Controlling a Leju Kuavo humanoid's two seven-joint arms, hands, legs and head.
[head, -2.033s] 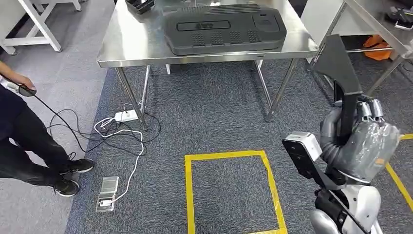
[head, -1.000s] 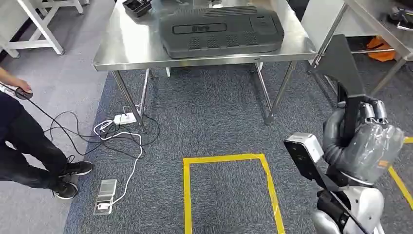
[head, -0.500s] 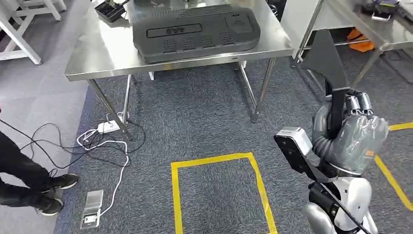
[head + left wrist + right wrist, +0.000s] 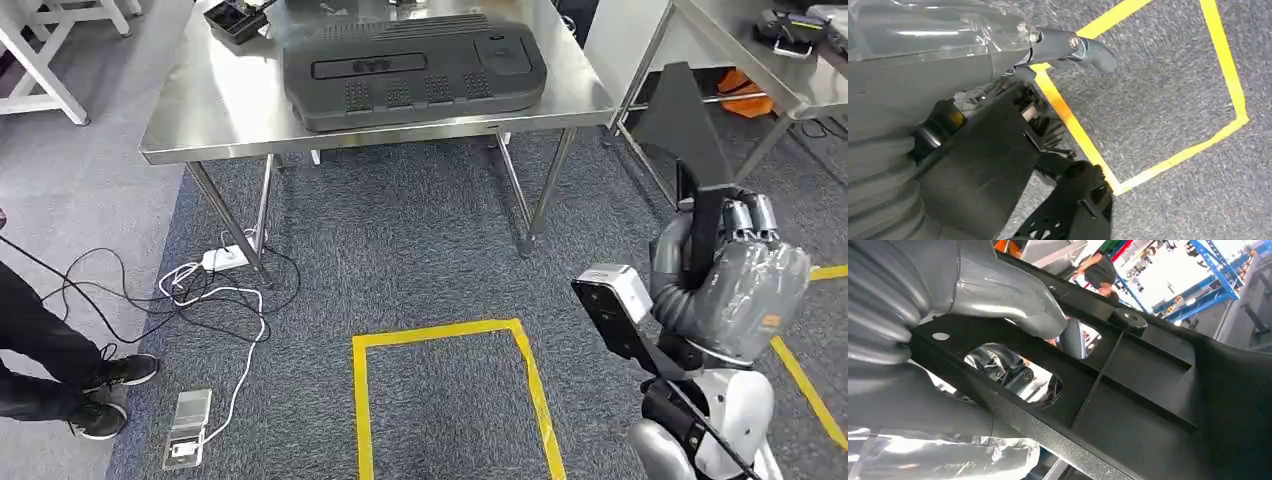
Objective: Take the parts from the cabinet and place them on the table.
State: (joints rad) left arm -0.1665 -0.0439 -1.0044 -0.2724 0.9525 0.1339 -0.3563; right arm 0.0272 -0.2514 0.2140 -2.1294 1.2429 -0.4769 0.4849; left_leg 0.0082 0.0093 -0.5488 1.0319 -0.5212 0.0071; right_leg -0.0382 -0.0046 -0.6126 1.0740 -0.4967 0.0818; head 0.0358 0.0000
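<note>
Grey fingers [image 4: 998, 295]: wrapped around the black part [image 4: 690, 150], thumb pressed over its flat bar in the right wrist view.
Right hand [image 4: 735, 275]: grips the part's narrow lower end, holding it upright.
Black part: a flat triangular panel rising above the hand, beside the steel table [image 4: 200, 110], not touching it.
Left hand [image 4: 1068, 45]: hangs over the carpet; whether its fingers are spread or curled, cannot tell.
Table top: carries a large black moulded panel [image 4: 410, 70] and a small black tray [image 4: 232, 20].
Floor: yellow tape square [image 4: 450, 400], white cables [image 4: 215, 285], a person's legs [image 4: 50, 360].
</note>
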